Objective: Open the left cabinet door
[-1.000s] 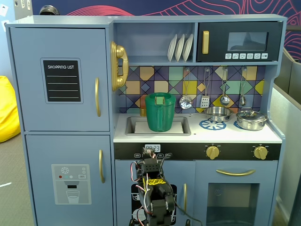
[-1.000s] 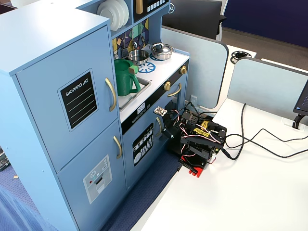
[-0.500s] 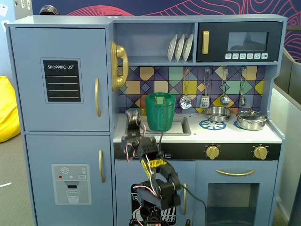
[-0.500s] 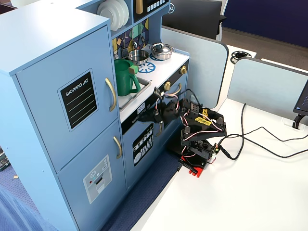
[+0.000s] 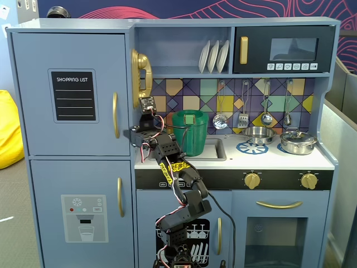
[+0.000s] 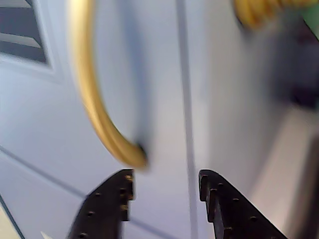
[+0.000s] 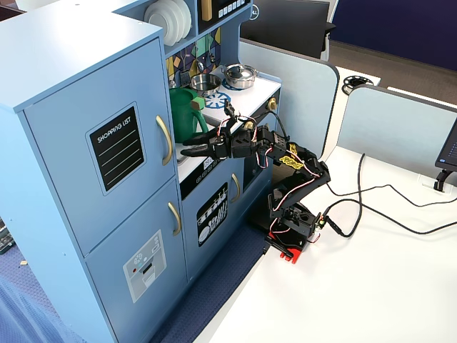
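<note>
Door (image 5: 71,92) sits closed; spread end effector (image 6: 166,191) hovers just below its gold handle (image 6: 94,99), not touching.

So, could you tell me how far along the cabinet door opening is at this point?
Done: the arm has reached the left cabinet door. In hand: the open gripper sits just below the gold handle, not yet around it. Left: grasp and pull; the door looks shut in both fixed views.

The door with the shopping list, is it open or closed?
Closed. The shopping list door sits flat against the cabinet in both fixed views, and the open gripper hasn't grabbed its gold handle.
</note>
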